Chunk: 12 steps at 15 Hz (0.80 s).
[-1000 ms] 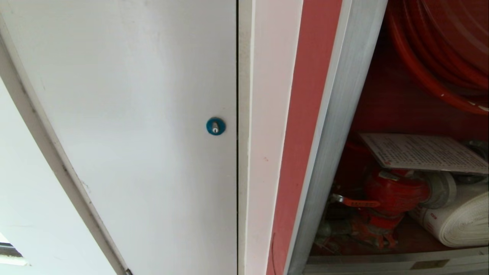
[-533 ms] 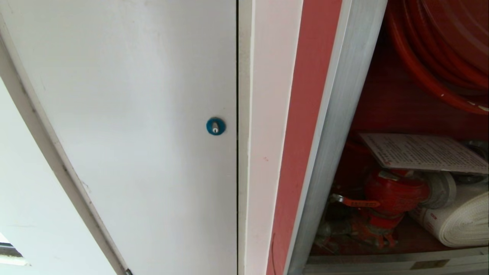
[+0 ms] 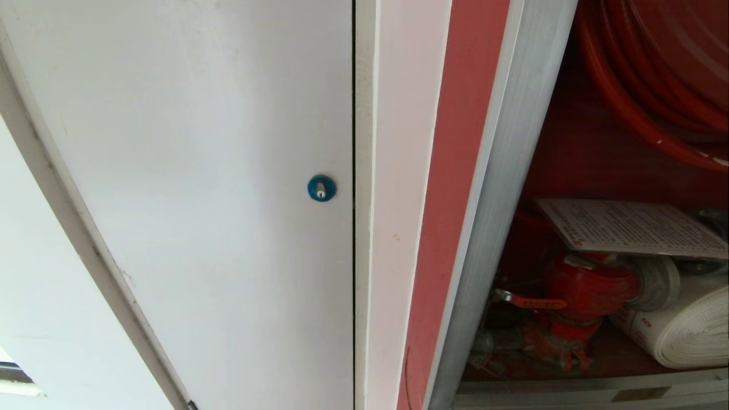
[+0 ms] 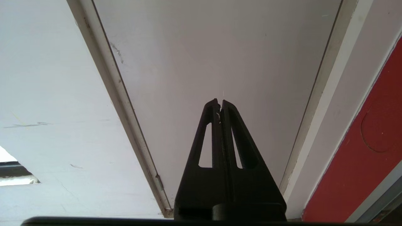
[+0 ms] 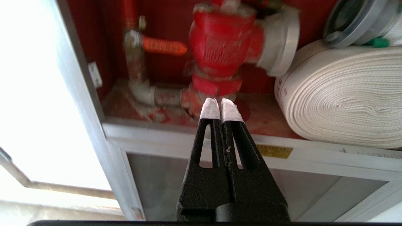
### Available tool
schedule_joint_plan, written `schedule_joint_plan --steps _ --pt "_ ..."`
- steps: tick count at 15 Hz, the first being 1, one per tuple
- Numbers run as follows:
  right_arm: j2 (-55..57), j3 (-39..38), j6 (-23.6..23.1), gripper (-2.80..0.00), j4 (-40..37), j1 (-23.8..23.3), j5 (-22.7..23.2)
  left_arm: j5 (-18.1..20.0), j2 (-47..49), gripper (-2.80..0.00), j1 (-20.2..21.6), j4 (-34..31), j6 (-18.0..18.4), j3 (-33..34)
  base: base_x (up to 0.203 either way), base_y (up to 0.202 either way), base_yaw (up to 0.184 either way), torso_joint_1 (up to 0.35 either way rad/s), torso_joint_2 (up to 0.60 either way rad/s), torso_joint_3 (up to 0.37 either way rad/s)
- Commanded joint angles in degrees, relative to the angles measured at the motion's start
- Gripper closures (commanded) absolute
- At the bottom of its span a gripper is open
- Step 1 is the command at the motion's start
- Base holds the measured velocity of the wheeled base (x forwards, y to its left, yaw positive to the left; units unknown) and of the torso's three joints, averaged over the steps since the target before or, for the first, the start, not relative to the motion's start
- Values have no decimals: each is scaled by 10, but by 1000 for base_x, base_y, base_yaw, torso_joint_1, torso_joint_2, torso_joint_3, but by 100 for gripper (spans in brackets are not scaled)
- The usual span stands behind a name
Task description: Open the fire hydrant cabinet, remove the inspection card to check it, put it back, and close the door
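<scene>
Your right gripper [image 5: 221,103] is pinched fully closed with nothing between its white-taped fingertips [image 5: 209,110], and it hangs just outside the open front of the fire hydrant cabinet [image 5: 94,103], pointing in at the foot of the red valve [image 5: 221,47]. You can take that valve as your landmark. Nearest to you, below the valve, runs the cabinet's silver sill with a small brass plate [image 5: 274,151] on it, and under that sill sits a smaller dark glass pane [image 5: 163,185]. Level with the valve's body, the orange lever handle [image 5: 163,47] sticks out on the side towards the cabinet's aluminium upright, while on the valve's other side the rolled white hose [image 5: 342,97] lies on the red floor, its metal coupling [image 5: 355,22] above the roll.

The inspection card [image 3: 632,228] lies flat, resting right on top of the valve, printed face up, inside the cabinet. Above the card, further back, you see the curve of the red hose reel [image 3: 655,85].

The door itself is not visible in any view.

Your left gripper [image 4: 220,102] is also closed and empty, parked well away from the valve, in front of the plain white panel [image 3: 199,171] with its blue round lock [image 3: 322,188], beyond the red strip of wall [image 3: 455,171] that borders the cabinet frame.
</scene>
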State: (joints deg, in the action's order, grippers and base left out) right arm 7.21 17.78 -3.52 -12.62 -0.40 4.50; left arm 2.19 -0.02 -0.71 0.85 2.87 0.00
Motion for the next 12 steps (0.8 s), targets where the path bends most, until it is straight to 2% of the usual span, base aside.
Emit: schedule_joint_plan --steps 1,4,12 --pt "-64 -39 -5 0 -3 2 2 0 0 0 0 0 0 7 0 0 0 0 0 0" --pt "-72 -79 20 0 32 3 2 0 0 0 0 0 0 7 0 0 0 0 0 0" --pt "-72 -166 21 0 147 3 -16 0 0 0 0 0 0 7 0 0 0 0 0 0"
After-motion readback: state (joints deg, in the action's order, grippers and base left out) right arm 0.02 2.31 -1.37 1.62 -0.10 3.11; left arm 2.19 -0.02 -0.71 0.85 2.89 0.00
